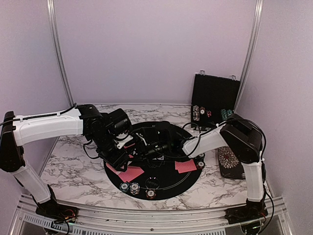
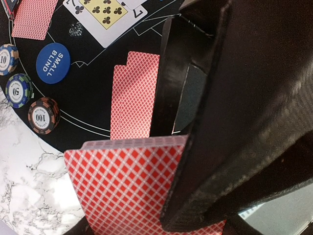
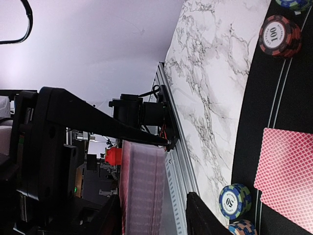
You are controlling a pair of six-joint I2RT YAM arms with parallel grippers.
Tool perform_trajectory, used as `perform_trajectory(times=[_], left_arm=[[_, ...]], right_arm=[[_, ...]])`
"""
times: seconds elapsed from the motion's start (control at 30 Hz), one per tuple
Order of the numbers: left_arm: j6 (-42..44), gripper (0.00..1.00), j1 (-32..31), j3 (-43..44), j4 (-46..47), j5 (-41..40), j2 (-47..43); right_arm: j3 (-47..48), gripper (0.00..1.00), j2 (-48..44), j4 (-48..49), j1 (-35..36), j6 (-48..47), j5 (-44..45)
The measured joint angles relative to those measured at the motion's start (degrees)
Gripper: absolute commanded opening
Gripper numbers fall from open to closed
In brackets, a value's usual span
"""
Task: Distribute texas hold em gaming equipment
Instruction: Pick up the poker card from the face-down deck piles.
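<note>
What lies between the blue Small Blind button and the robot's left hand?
Face-down red-backed cards, apparently two overlapped, on the black mat; the left wrist view shows it.

card deck (image 2: 122, 186): 1 | blue button (image 2: 53, 62): 1 | chip stacks (image 2: 43, 115) beside it: 3

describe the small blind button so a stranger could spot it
Find the round black mat on the marble table. Near its edge sits a row of three chip stacks marked 10, 50 and 100; the small blind button lies just inside them. Unlike the striped chips, it is a flat plain blue disc lettered SMALL BLIND in white.
</note>
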Motion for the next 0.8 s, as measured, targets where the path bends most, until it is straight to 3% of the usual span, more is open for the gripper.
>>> perform_trajectory(times=[0.8], left_arm=[[0.0, 0.51, 0.0, -0.8, 0.2, -0.2, -0.2]], right_arm=[[-1.3, 0.39, -1.4, -0.6, -1.4, -1.3, 1.8]])
